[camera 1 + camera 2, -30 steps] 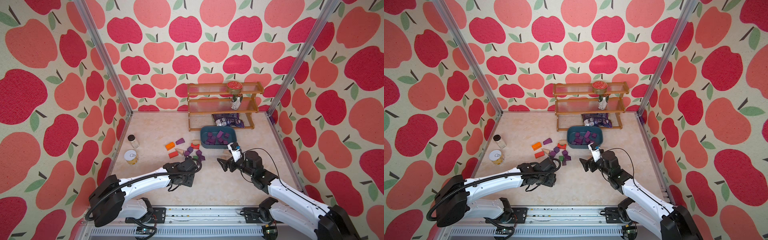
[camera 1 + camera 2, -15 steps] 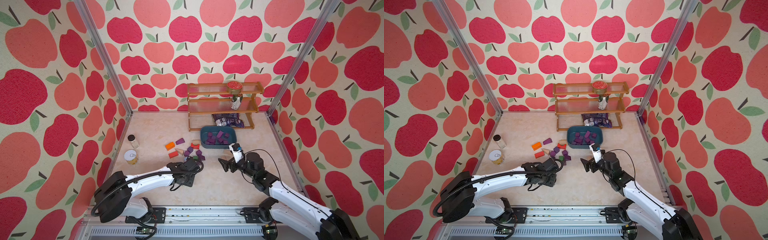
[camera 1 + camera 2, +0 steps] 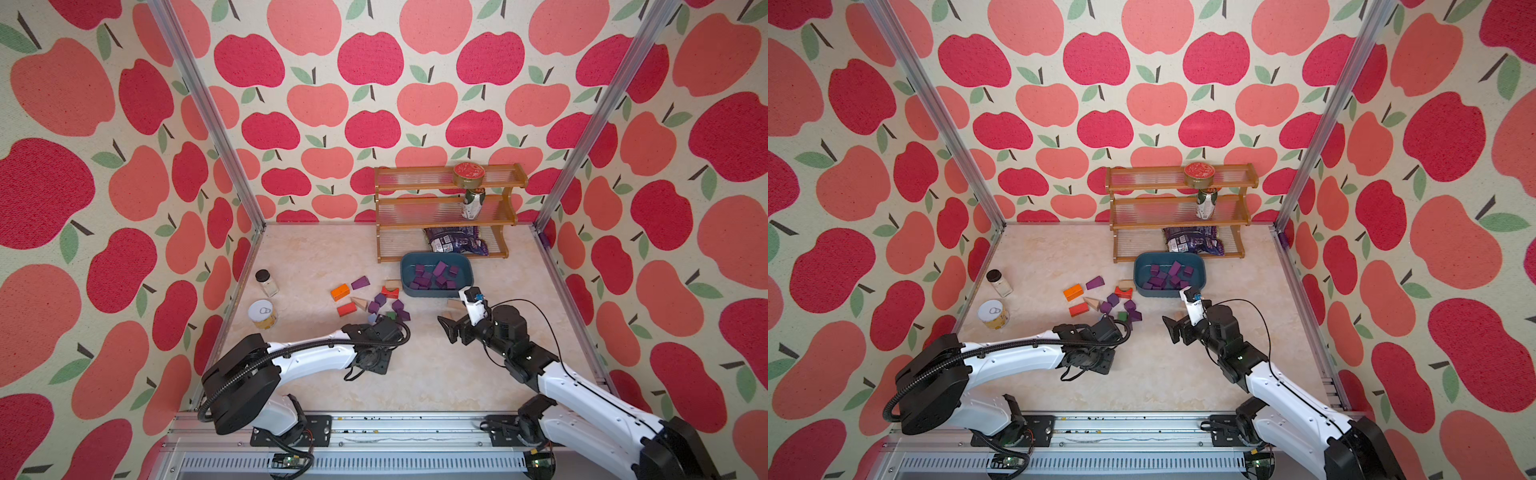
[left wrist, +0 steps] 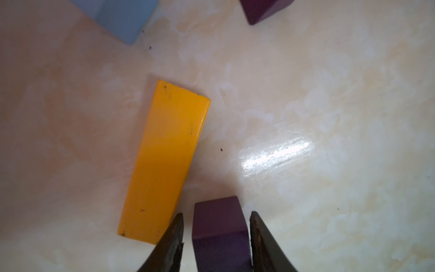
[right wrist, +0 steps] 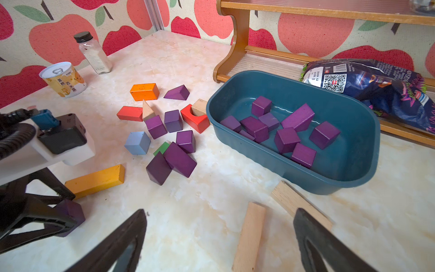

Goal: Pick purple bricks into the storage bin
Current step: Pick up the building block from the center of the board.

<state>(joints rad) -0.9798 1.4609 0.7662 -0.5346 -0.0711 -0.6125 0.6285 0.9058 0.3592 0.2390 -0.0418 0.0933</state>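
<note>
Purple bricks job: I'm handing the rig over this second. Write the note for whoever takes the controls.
Left gripper: low at the table, jaws straddling one purple brick beside the yellow block. Slim gaps show on both sides, so it is not clamped yet.
Right gripper: open and empty, near the plain wood blocks by the storage bin.
Done: about ten purple bricks lie in the bin.
Left: the straddled brick, plus six loose purple pieces in the mixed pile beside the bin. Leave the other colours.
</note>
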